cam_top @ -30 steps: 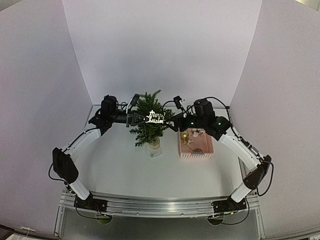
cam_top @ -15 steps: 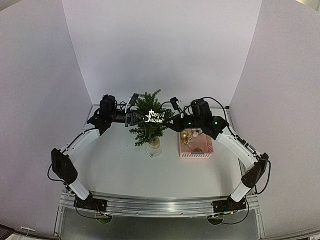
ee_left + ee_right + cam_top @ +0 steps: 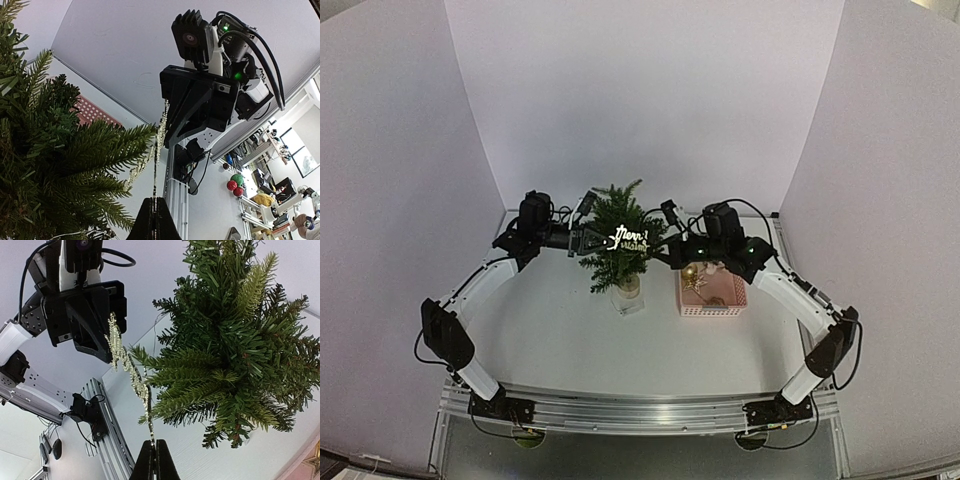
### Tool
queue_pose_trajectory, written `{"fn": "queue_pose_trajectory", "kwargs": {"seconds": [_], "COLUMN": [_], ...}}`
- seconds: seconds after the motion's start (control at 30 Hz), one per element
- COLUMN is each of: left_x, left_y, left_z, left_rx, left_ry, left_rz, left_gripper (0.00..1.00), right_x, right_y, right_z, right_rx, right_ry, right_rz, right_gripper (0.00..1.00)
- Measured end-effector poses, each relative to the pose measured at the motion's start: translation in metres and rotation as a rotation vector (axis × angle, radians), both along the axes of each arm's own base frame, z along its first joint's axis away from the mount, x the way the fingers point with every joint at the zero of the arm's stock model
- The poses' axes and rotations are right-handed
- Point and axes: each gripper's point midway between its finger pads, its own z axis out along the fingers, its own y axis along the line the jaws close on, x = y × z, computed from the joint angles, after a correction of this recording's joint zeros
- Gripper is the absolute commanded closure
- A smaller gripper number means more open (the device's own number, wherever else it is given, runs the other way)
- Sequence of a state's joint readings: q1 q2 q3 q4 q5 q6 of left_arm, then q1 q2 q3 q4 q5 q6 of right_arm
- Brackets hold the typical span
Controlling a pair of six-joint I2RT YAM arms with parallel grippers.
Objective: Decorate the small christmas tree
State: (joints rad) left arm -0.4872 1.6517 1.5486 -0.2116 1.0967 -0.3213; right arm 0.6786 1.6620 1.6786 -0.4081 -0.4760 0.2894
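Note:
The small christmas tree (image 3: pixel 618 235) stands upright at the back middle of the table, and its branches fill the left wrist view (image 3: pixel 55 150) and the right wrist view (image 3: pixel 235 350). A glittery white "Merry Christmas" sign (image 3: pixel 631 238) hangs across its front. It appears edge-on as a beaded strip in both wrist views (image 3: pixel 160 132) (image 3: pixel 126 365). My left gripper (image 3: pixel 592 240) (image 3: pixel 155 201) is shut on the sign's left end. My right gripper (image 3: pixel 660 243) (image 3: pixel 155 442) is shut on its right end.
A pink basket (image 3: pixel 712 298) sits right of the tree, under my right arm, with a gold ball (image 3: pixel 689 271) and other ornaments inside. The tree's pale base (image 3: pixel 627 293) rests on the white table (image 3: pixel 560 340). White walls enclose the back and sides.
My right gripper has closed on the sign's right end. The sign has tilted and shifted slightly toward the tree, with both arms edging left.

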Motion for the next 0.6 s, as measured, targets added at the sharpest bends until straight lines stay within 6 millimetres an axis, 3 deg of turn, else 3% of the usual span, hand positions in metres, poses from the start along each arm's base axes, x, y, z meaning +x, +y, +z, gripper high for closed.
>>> {"fn": "queue_pose_trajectory", "kwargs": {"seconds": [0.13,0.6], "left_x": [0.000,0.014], "left_y": [0.000,-0.006], "left_z": [-0.001,0.006], "left_rx": [0.004,-0.020], "left_ry": [0.007,0.005], "left_rz": [0.003,0.069], "left_gripper": [1.00,1.00], "right_x": [0.003,0.011], "right_y": [-0.003,-0.009], "right_z": [-0.003,0.013], "right_rx": [0.000,0.055], "right_ry": [0.011,0.047], "right_rz": [-0.011,-0.034], "right_gripper": [1.00,1.00]}}
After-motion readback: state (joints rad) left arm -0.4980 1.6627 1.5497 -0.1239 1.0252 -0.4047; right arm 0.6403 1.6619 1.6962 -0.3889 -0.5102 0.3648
